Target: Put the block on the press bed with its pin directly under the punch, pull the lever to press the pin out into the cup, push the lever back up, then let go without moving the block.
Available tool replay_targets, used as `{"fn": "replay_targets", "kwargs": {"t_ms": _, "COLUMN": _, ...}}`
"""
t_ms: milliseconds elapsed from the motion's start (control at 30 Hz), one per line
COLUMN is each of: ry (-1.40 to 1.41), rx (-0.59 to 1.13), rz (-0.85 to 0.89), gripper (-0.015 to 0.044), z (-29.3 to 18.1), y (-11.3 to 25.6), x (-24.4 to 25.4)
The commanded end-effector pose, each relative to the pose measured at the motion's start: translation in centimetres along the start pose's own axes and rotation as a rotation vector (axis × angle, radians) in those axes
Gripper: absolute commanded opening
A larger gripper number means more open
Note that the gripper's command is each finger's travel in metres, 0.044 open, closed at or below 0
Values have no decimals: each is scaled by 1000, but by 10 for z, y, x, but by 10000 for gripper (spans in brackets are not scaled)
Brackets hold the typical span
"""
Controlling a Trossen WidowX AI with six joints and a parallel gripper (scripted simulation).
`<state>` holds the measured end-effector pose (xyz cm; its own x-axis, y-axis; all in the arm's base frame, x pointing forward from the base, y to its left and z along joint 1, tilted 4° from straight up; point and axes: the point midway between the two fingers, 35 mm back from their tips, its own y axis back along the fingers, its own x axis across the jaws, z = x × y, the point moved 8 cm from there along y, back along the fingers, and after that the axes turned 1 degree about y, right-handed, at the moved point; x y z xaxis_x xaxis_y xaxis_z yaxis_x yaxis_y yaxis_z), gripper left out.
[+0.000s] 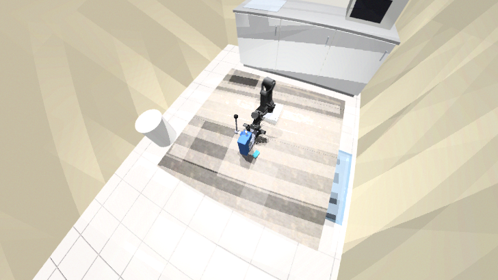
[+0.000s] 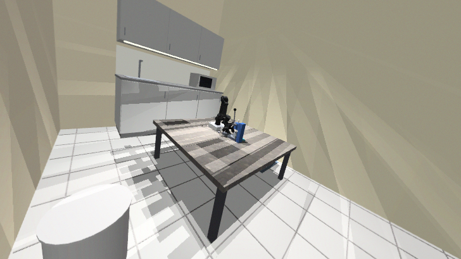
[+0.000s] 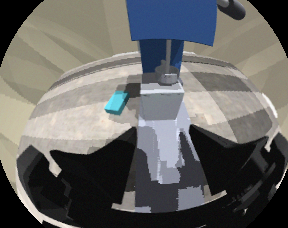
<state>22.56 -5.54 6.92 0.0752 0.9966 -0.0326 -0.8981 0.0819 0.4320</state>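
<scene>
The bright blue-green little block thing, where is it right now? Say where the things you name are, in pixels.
The small cyan piece (image 1: 256,153) (image 3: 116,102) lies on the table, just right of the blue press (image 1: 244,143) (image 3: 172,20) in the top view, and left of it in the wrist view.

Table (image 1: 279,173) (image 2: 204,147) wood-look; press (image 1: 244,143) (image 2: 240,132) (image 3: 172,22) possibly matt plastic.

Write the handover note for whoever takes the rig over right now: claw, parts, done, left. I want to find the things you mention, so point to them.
Claw (image 1: 253,129) (image 2: 230,129) (image 3: 163,129): open, low in front of the press (image 1: 243,144) (image 2: 240,132) (image 3: 172,20); nothing seen between its fingers.
Parts: pale piece (image 3: 162,106) ahead of the fingertips, near the punch (image 3: 168,52); block or press part, cannot tell. Cyan piece (image 1: 256,154) (image 3: 116,102) on the table beside the press. Pin and cup not made out.
Done: lever (image 1: 236,124) (image 2: 234,115) (image 3: 233,9) stands up; placing and pressing unconfirmed.
Left, probably: confirm pin under punch, pull lever, raise it, let go without moving the block.
</scene>
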Motion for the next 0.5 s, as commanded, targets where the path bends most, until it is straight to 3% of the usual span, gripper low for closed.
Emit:
{"fn": "replay_targets", "kwargs": {"t_ms": 0, "ry": 2, "rx": -1, "rz": 1, "gripper": 300, "z": 0, "y": 1, "x": 0}}
{"fn": "replay_targets", "kwargs": {"t_ms": 467, "ry": 5, "rx": -5, "rz": 3, "gripper": 300, "z": 0, "y": 3, "x": 0}}
